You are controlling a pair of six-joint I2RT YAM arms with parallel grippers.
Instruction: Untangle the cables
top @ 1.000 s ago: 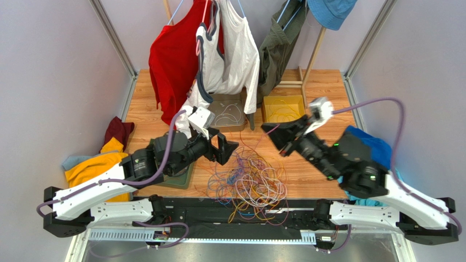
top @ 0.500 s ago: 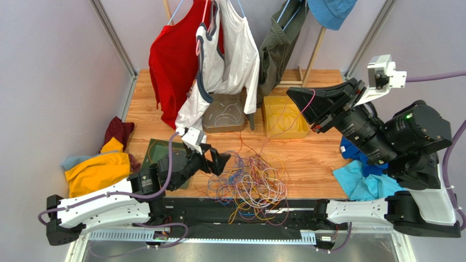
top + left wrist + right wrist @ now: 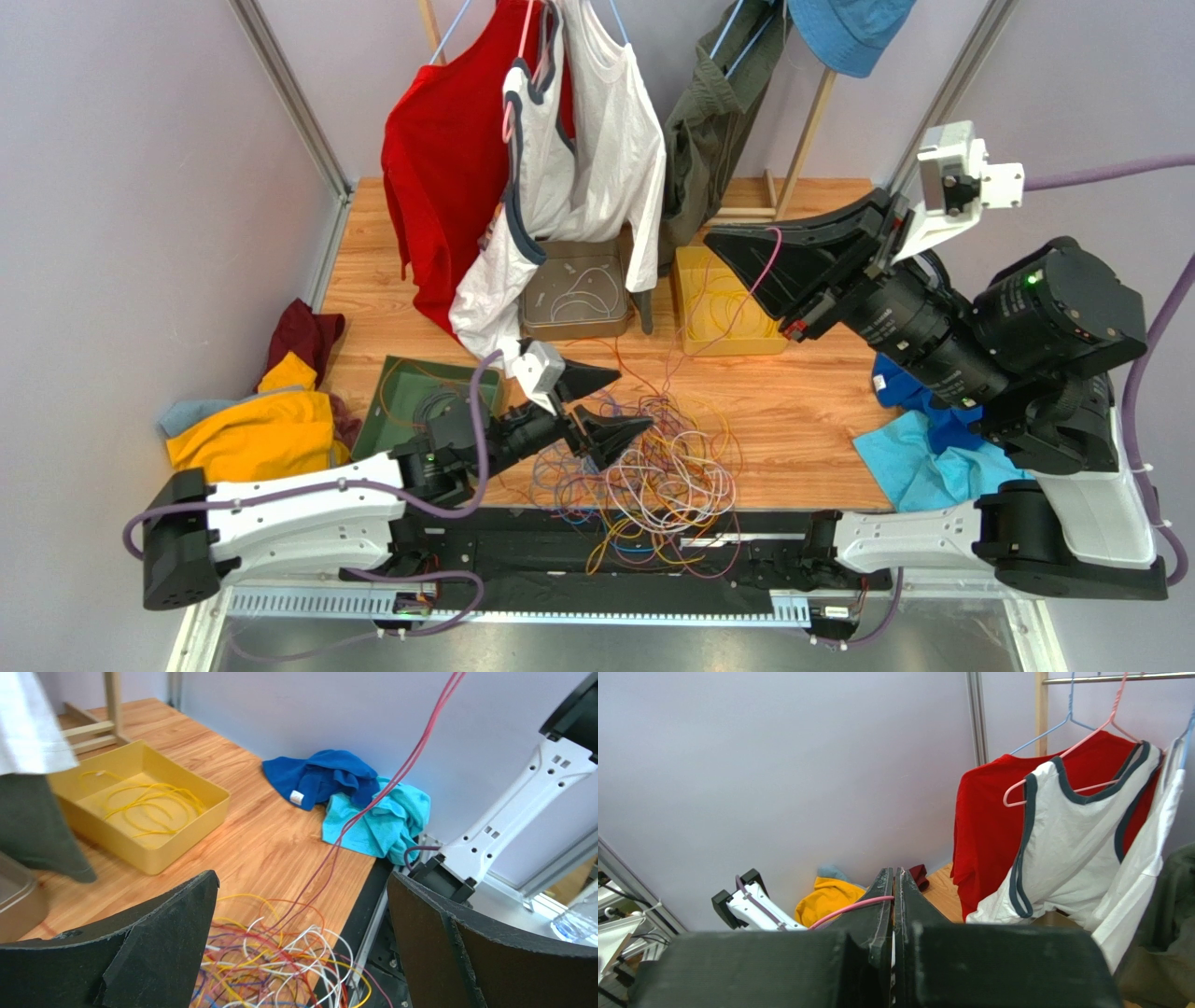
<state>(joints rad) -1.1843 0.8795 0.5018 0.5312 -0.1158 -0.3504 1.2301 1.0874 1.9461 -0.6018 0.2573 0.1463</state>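
Dangling from the right end effector [image 3: 721, 247]: one pink cable [image 3: 393, 784].

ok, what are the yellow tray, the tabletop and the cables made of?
Yellow tray: looks like moulded plastic, smooth matt walls.
Tabletop: wood or wood-look laminate, visible grain, slight sheen.
Cables: thin wires, likely plastic-insulated, coloured jackets bending in loose loops.

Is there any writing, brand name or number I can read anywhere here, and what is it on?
No readable text in any view.
Small white tag on the dark blue cloth: too small to read.
Red shirt and white tank top: plain, no print visible.
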